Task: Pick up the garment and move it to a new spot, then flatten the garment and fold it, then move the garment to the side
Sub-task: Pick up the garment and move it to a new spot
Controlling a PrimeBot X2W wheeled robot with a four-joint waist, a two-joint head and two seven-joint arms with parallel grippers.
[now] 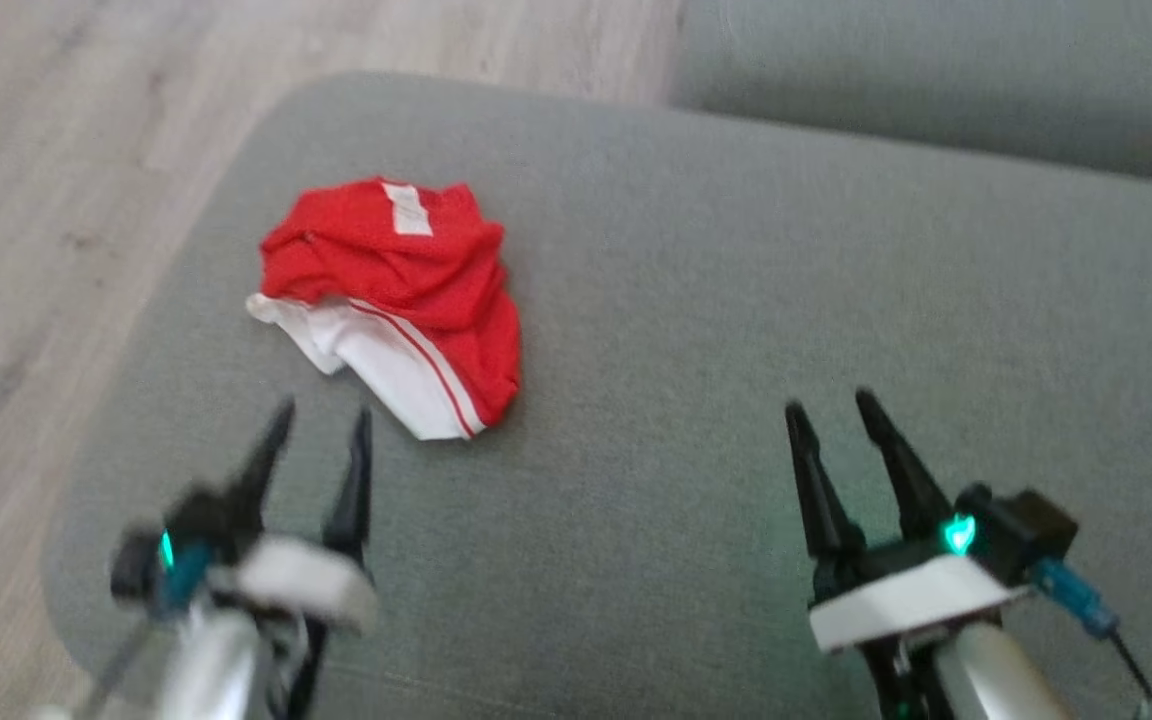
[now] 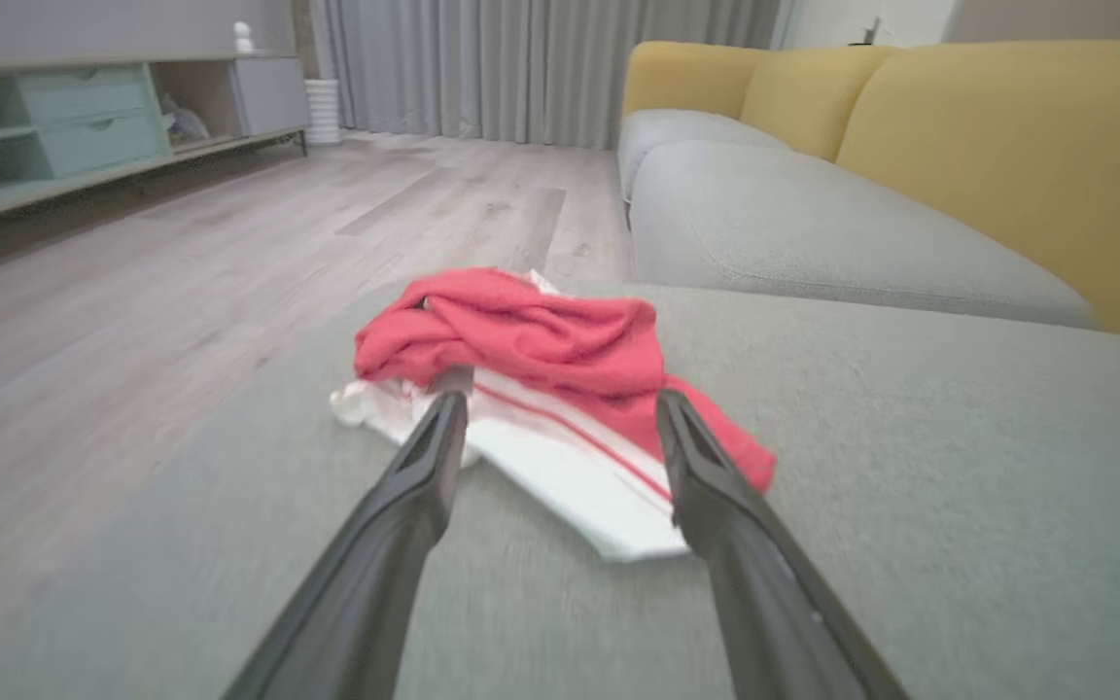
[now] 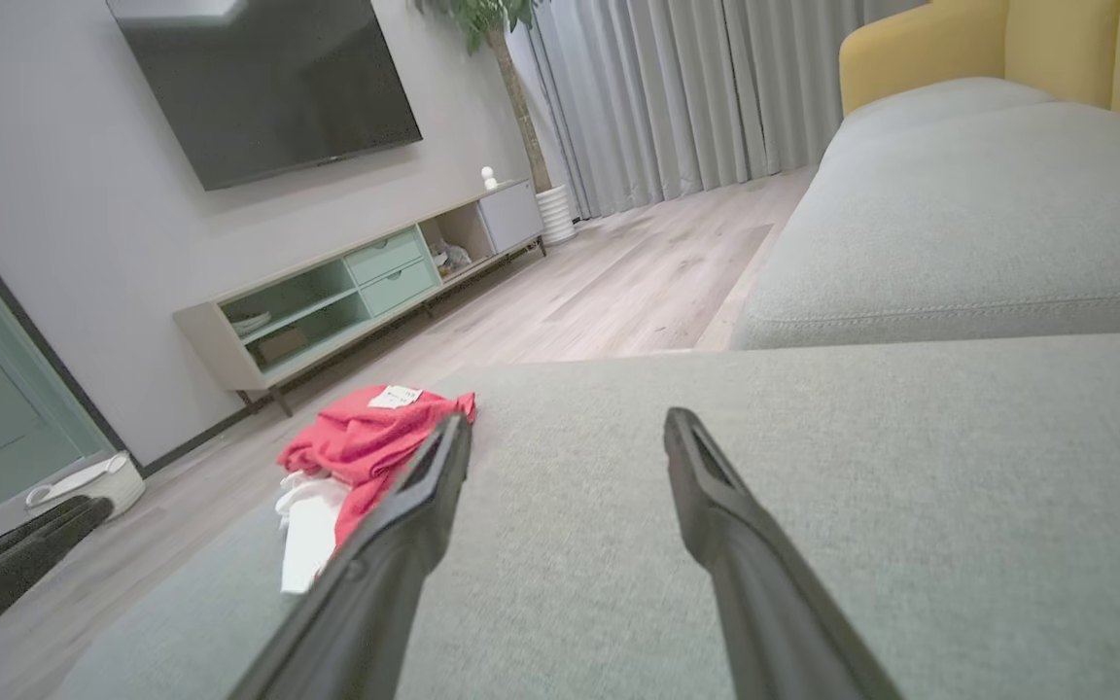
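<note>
On the cushion point(image 1: 696, 300), garment point(image 1: 391, 290) lies diagonal, white hem toward spread left gripper point(image 1: 326, 410); right gripper point(image 1: 828, 402) spread too. Right wrist adds a TV point(image 3: 268, 78).

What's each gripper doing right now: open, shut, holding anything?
Left gripper: open, empty, close to the garment but not gripping it.
Right gripper: open, empty, over the grey cushion.

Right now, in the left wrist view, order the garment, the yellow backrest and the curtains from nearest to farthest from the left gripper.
1. garment, just ahead, centre.
2. yellow backrest, farther, right side.
3. curtains, far wall, top.
</note>
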